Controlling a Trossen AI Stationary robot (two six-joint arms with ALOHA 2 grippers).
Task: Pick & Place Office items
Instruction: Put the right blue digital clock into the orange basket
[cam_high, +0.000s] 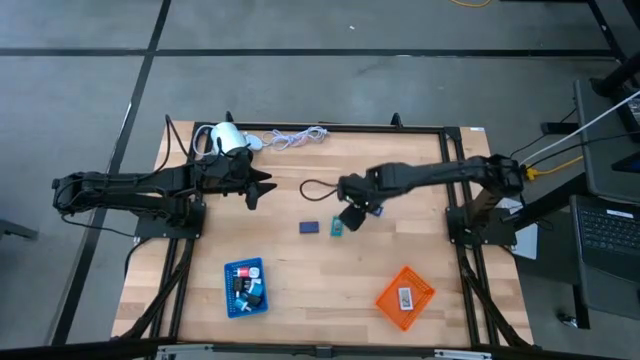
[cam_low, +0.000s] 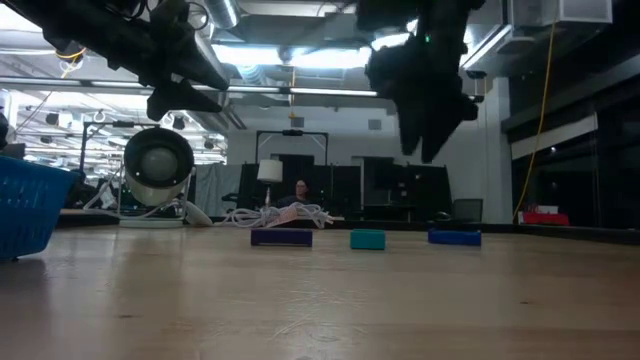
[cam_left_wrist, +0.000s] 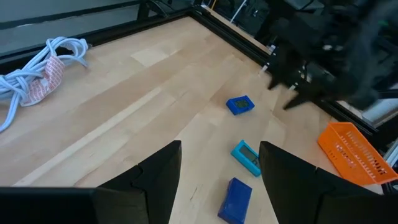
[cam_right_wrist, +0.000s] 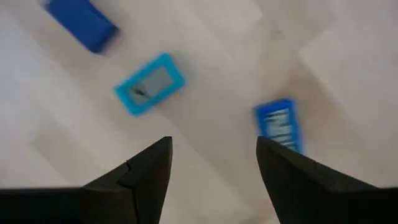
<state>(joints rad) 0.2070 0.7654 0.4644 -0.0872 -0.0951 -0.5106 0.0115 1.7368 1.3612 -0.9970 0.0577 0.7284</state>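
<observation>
Three small office items lie flat mid-table: a navy piece (cam_high: 310, 227), a teal piece (cam_high: 337, 228) and a blue piece (cam_high: 376, 210). My right gripper (cam_high: 350, 217) hovers above them, open, pointing down; in its wrist view the navy piece (cam_right_wrist: 82, 23), teal piece (cam_right_wrist: 149, 83) and blue piece (cam_right_wrist: 281, 124) lie beyond its open fingers (cam_right_wrist: 214, 180). My left gripper (cam_high: 256, 190) hangs open above the table left of the items, near the white lamp-like device (cam_high: 230, 137). Its wrist view shows the blue (cam_left_wrist: 240, 104), teal (cam_left_wrist: 247, 157) and navy (cam_left_wrist: 235, 199) pieces ahead.
A blue mesh tray (cam_high: 245, 288) holding several small pieces stands near the table's near edge, left of centre. An orange mesh tray (cam_high: 405, 297) with a white piece sits near-right. A white cord (cam_high: 290, 137) lies coiled at the far edge, and a dark cable loop (cam_high: 315, 188) lies by the right arm.
</observation>
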